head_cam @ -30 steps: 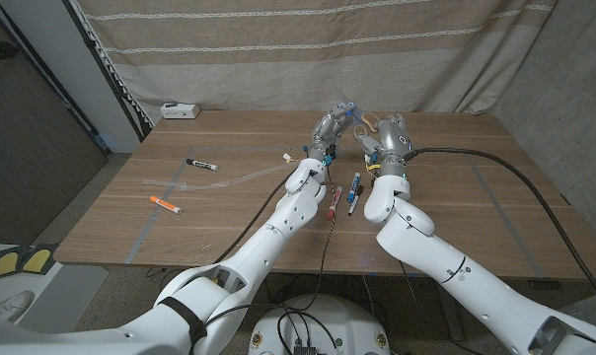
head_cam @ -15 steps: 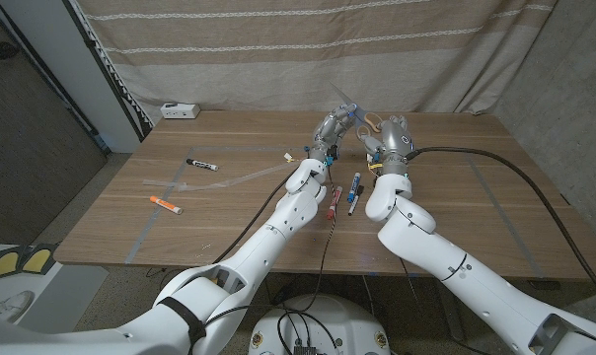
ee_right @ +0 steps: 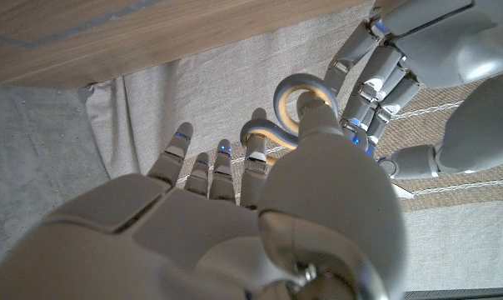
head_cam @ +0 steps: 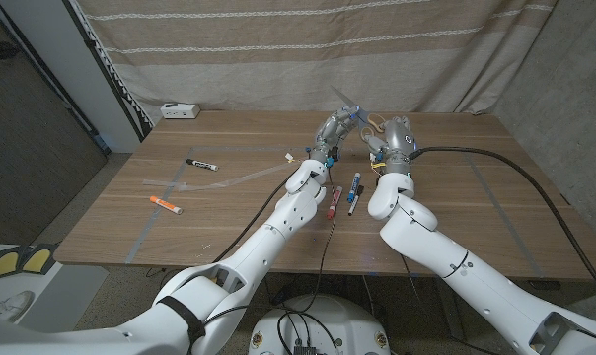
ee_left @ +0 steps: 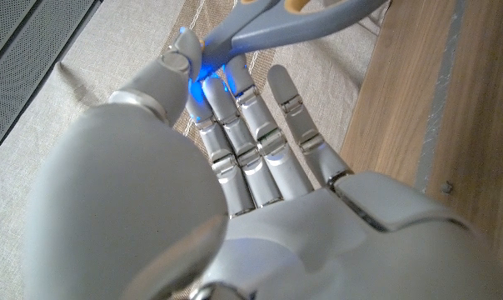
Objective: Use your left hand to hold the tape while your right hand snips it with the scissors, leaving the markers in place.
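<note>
**A:** Wooden table (head_cam: 229, 202) in front of a striped grey curtain (head_cam: 278, 49), and we've got both arms raised over the far middle of it. Our left hand (head_cam: 330, 128) is up with the scissors pinched by the blades at its fingertips, as far as the head view lets us tell. Our right hand (head_cam: 393, 136) sits just beside it, gripping the scissors (ee_right: 295, 114) by the loops.

**B:** Yep, and in the left wrist view the blades are right at our left fingertips (ee_left: 203, 77). So we reckon we're steadying the scissors for our right hand, not snipping yet.

**A:** Agreed.

**B:** So next we'd need our left hand off the blades and holding the tape, then the blades over it and squeeze. Keep it taut.

**A:** The markers (head_cam: 345, 195) lie on the table below both hands, nearer us. Two more sit well off beyond our left arm. We leave all of them alone.
</note>
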Robot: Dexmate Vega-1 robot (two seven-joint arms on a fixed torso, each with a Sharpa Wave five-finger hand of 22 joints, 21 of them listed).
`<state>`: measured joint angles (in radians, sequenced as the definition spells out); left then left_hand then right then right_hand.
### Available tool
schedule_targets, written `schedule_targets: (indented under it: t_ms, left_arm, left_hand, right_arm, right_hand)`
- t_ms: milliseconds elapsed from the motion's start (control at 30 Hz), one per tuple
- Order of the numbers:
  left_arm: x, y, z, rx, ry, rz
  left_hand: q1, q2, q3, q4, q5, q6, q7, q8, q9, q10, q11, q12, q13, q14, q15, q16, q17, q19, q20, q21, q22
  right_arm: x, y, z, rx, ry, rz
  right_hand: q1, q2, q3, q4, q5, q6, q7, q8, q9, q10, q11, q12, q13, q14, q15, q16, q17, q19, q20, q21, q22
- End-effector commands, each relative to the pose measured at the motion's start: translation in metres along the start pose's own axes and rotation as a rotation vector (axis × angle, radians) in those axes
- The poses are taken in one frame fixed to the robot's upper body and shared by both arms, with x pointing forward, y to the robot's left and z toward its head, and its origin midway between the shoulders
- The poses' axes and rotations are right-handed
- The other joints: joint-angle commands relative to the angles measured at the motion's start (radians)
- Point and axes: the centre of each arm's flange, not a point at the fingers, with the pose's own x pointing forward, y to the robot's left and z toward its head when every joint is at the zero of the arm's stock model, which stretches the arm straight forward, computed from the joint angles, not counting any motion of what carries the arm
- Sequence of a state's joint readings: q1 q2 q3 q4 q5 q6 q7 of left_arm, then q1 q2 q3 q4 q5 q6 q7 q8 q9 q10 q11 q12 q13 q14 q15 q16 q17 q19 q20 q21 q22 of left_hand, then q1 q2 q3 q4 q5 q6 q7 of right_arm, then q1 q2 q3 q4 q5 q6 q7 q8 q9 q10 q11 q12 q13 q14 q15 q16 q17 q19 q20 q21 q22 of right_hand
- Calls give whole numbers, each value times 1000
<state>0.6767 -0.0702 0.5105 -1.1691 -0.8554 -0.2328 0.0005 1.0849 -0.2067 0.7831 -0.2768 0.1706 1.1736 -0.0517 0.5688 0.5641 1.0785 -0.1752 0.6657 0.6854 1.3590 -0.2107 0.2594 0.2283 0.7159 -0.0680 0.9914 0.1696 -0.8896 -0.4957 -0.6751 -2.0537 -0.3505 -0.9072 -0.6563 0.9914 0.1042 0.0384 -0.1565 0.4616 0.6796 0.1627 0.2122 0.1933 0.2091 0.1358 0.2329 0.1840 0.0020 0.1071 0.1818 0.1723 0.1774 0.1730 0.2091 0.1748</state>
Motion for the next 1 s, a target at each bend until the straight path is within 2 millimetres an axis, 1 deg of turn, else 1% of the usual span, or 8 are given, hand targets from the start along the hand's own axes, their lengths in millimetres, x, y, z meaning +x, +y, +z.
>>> schedule_targets:
  t_ms: [33, 200, 267, 433, 533, 767, 933, 1000]
  left_arm:
    - [1, -1, -3, -12, 22, -20]
    - [2, -1, -4, -22, 33, -31]
    - [2, -1, -5, -29, 38, -33]
    - [2, -2, -5, -28, 46, -53]
    - [3, -2, -5, -27, 49, -65]
    - [3, -2, -4, -29, 51, -76]
    - [2, -1, -3, -30, 50, -76]
    - [3, 0, -3, -29, 48, -72]
  left_hand:
    - [9, 18, 106, 95, 7, 37, 36, -2, 1, 2, -4, 3, 5, 30, -17, 11, 9, -5, -83, 7, 3]
    - [9, 19, 106, 96, 7, 38, 35, -3, 0, 0, -5, 4, 7, 29, -17, 10, 7, -6, -83, 8, 3]
    - [9, 19, 107, 96, 7, 37, 36, -2, 0, 0, -4, 3, 6, 30, -17, 12, 8, -5, -83, 8, 3]
    - [9, 18, 107, 95, 7, 36, 35, -4, -1, 0, -4, 2, 5, 28, -17, 10, 7, -6, -82, 9, 3]
    - [9, 19, 107, 96, 7, 35, 35, -9, -9, 1, -3, 2, 3, 28, -17, 10, 6, -6, -82, 9, 3]
    - [9, 19, 108, 96, 8, 37, 37, -12, -14, 1, -4, 1, 3, 29, -17, 11, 7, -7, -81, 10, 3]
    - [9, 19, 108, 96, 8, 35, 36, -13, -16, -1, -1, 4, 9, 28, -17, 10, 5, -8, -80, 11, 3]
    - [9, 19, 108, 96, 8, 35, 37, -13, -15, -2, -2, 4, 9, 27, -17, 10, 5, -8, -80, 11, 3]
  right_arm:
    - [3, 1, -2, -17, 0, -9]
    - [2, 3, 0, -31, -2, -26]
    - [2, 4, 1, -35, -2, -32]
    - [2, 5, 1, -35, -3, -45]
    - [2, 5, 2, -39, -2, -56]
    - [1, 7, 3, -62, 0, -62]
    - [2, 9, 3, -74, 8, -60]
    - [2, 9, 2, -75, 9, -56]
  right_hand:
    - [18, 0, 5, -1, -3, -6, -26, -1, 3, 2, -6, 2, 1, 4, 2, 6, 3, 6, -2, -1, 2]
    - [19, -5, 2, 2, -7, 14, -20, 6, 3, 11, -9, 5, 1, 11, 6, 6, 3, 5, -1, -3, 3]
    - [19, -7, 0, 4, -9, 30, -28, 12, 4, 21, -10, 8, 1, 21, 5, 8, 3, 6, -3, -4, 3]
    - [18, -10, -4, 7, -13, 55, -34, 20, 5, 41, -14, 14, 1, 30, 1, 8, 3, 11, -7, -4, 3]
    - [19, -12, -6, 10, -16, 79, -43, 26, 6, 64, -23, 21, 1, 45, -6, 10, 3, 19, -14, -2, 4]
    - [28, -9, -4, 9, -20, 108, -49, 35, 7, 84, -29, 26, 1, 61, -12, 11, 3, 29, -22, 0, 4]
    - [39, -6, -2, 8, -26, 148, -61, 50, 14, 109, -35, 32, 1, 78, -19, 11, 3, 38, -30, 1, 5]
    - [43, -4, -1, 8, -28, 164, -59, 57, 17, 116, -39, 33, 1, 80, -19, 9, 3, 40, -33, 1, 5]
